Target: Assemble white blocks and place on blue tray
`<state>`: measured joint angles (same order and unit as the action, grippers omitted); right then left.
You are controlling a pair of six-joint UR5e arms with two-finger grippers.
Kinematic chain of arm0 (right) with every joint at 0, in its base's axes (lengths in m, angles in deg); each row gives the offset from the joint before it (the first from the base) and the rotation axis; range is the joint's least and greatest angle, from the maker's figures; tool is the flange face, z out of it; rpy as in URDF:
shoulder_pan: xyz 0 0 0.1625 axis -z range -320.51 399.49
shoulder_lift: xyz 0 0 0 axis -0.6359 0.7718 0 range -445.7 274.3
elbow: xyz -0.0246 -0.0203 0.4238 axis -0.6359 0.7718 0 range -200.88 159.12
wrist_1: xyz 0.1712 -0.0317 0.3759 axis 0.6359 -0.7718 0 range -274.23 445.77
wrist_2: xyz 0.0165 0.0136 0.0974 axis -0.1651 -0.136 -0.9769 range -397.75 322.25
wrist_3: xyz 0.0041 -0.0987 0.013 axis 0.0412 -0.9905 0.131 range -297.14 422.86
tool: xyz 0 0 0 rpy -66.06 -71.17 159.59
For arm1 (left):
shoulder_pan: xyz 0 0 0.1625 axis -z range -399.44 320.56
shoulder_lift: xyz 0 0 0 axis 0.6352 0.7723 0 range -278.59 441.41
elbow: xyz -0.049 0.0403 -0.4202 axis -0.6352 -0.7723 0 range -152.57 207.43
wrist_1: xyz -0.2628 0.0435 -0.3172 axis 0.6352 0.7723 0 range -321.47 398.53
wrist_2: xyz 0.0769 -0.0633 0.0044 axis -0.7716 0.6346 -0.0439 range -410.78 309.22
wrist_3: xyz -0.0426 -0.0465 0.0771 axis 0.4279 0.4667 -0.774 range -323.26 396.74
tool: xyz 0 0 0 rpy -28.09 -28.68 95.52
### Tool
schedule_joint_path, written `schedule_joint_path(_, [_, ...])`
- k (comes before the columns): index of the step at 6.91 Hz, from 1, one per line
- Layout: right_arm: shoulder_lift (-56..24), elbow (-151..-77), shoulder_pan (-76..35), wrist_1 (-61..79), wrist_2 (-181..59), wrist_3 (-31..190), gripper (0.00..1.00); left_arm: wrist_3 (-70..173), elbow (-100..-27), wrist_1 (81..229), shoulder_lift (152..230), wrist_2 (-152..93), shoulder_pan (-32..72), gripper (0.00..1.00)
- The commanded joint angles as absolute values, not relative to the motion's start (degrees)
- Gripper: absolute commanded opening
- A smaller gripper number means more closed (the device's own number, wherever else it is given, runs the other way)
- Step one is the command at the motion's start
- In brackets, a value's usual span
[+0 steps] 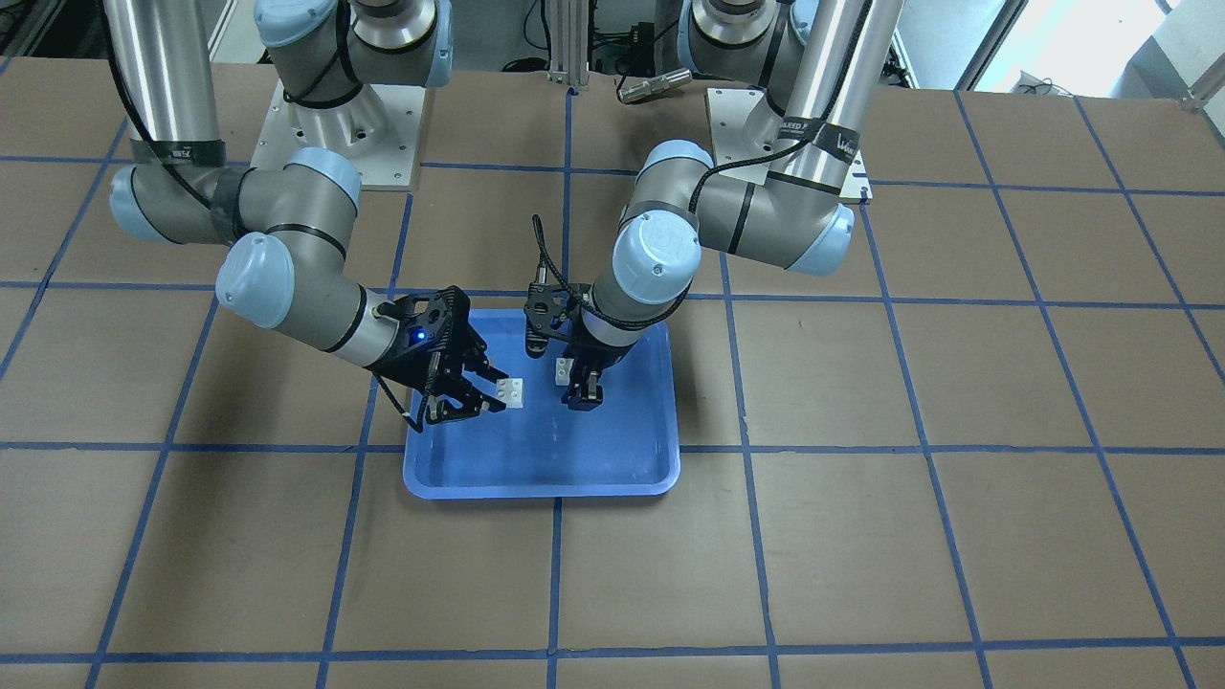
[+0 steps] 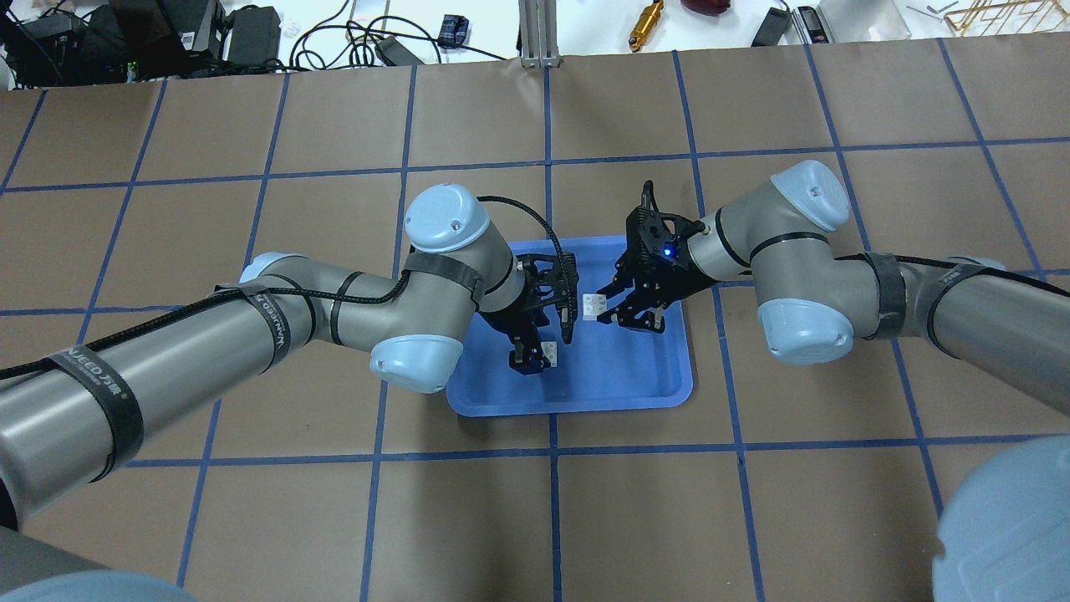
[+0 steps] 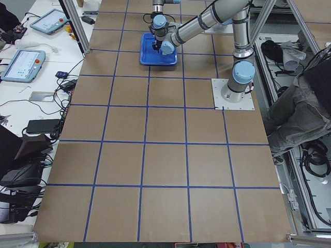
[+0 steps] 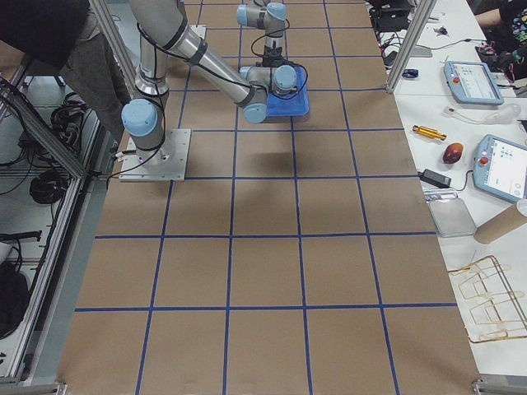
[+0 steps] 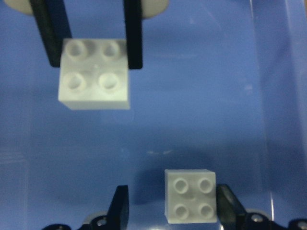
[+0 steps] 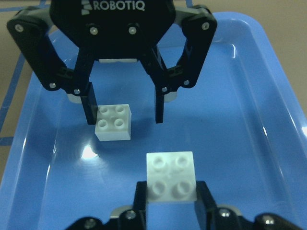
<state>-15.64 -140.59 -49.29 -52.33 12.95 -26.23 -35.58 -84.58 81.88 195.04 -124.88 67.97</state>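
Overhead looks forward-down from 6 o'clock; front faces it from 12. Distant side cameras sit at 9 and 3. Wrist cameras hang close over the blue tray [image 6: 268,96], shared by all.

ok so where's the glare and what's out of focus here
Right wrist view: white glare spots on the blue tray, otherwise sharp. Left wrist view: soft throughout, far white block and near white block both fuzzy-edged. Front-facing view: blown-out light in the top right corner.

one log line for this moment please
right gripper: fingers shut on white block | left gripper: open, fingers straddling second white block on blue tray | blocks not joined
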Motion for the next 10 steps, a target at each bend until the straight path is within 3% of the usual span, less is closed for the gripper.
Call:
schedule_joint_path(1, [-15.6,-142.5,-49.3,-53.3,12.6,-26.3,0.00,-36.6,-84.6,82.6,193.5,-123.5,65.5,0.69])
schedule_joint_path(2, [-15.6,-142.8,-49.3,-53.5,12.6,-26.3,0.00,-37.0,-84.7,82.7,193.0,-122.3,64.1,0.65])
schedule_joint_path(3, [-15.7,-142.9,-49.5,-53.4,12.6,-26.2,0.00,-38.3,-86.0,82.7,192.8,-122.1,62.2,0.34])
schedule_joint_path(4, [-15.7,-143.0,-49.5,-53.4,12.6,-26.0,0.00,-40.8,-88.9,82.0,192.4,-122.2,61.9,0.14])
schedule_joint_path(5, [-15.7,-143.6,-49.6,-53.5,12.6,-26.0,0.00,-43.0,-90.5,81.9,191.6,-122.2,61.6,0.00])
schedule_joint_path(10, [-16.2,-145.5,-51.7,-58.9,13.4,-22.3,0.00,-42.3,-91.5,78.1,192.1,-117.3,61.6,0.00])
